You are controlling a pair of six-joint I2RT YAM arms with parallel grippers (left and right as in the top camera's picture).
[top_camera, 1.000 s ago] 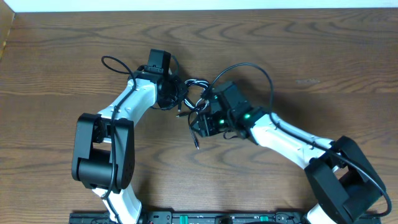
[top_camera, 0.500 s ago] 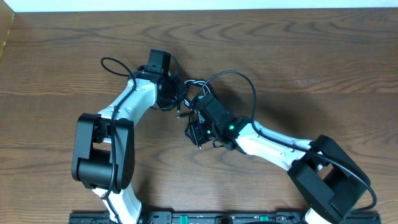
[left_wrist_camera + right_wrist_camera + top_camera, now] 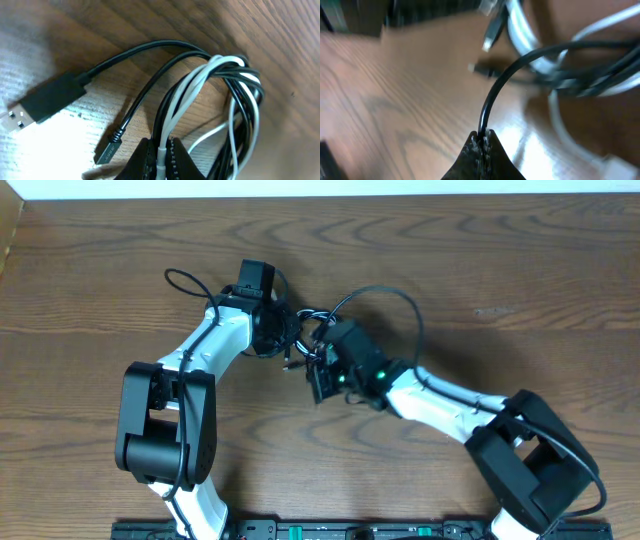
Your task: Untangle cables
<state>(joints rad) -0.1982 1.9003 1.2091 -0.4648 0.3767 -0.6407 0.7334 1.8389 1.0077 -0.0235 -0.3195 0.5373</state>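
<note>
Noted black cable (image 3: 150, 46) and white cable (image 3: 225, 61) coiled together in one knot. Noted left gripper (image 3: 161, 157) pinching white cable, right gripper (image 3: 484, 140) pinching black cable.

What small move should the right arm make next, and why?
Probably ease the right gripper slowly away from the left gripper. The right is shut on the black cable, the left on the white cable, and both are wound together in one bundle between them, so a gentle pull may loosen it.
</note>
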